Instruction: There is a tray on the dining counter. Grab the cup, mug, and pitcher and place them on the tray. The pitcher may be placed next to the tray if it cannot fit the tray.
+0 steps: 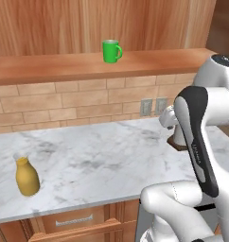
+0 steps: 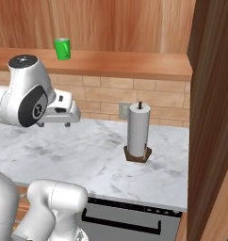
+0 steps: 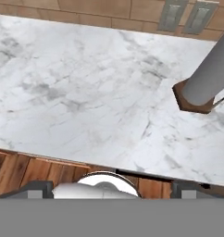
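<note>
The green mug (image 1: 111,51) with a side handle stands upright on the wooden shelf (image 1: 55,66) above the brick wall, and it appears again as the mug (image 2: 62,48) in the right base view. The mustard-yellow pitcher (image 1: 27,176) stands upright near the front left of the marble counter (image 1: 102,160). My gripper (image 2: 53,125) hovers just in front of the counter's front edge, well below the mug and far right of the pitcher. It is open and empty, and in the hand view the gripper (image 3: 113,187) shows its tips wide apart. The tray, the cup and the dining counter are out of view.
A paper towel roll (image 2: 138,132) on a dark wooden base stands on the counter to the right of my hand. Two wall outlets (image 3: 171,14) sit in the brick behind it. A tall wooden panel (image 2: 210,117) closes the right side. Drawers (image 1: 74,220) run under the counter's front edge.
</note>
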